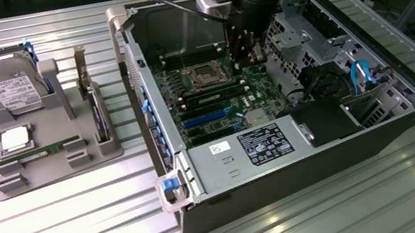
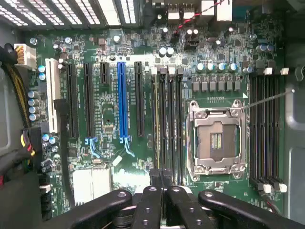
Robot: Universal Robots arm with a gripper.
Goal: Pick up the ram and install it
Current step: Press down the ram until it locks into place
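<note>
Gripper (image 2: 160, 175) fingers (image 2: 150, 198) sit pressed together, empty, above the memory slots (image 2: 167, 124).

Exterior view looks down from afar, wrist view closely, sharing motherboard (image 1: 259, 91) (image 2: 109, 129).

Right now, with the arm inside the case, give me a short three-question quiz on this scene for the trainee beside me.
1. True or false: a green ram stick lies in the gray fixture, outside the computer case.
2. Multiple choice: the gripper is A) over the hard drive, B) over the motherboard inside the case, C) over the table beside the case.
3. Fill in: the fingers are ___ (open or shut).
Key: 1 true; 2 B; 3 shut.
</note>
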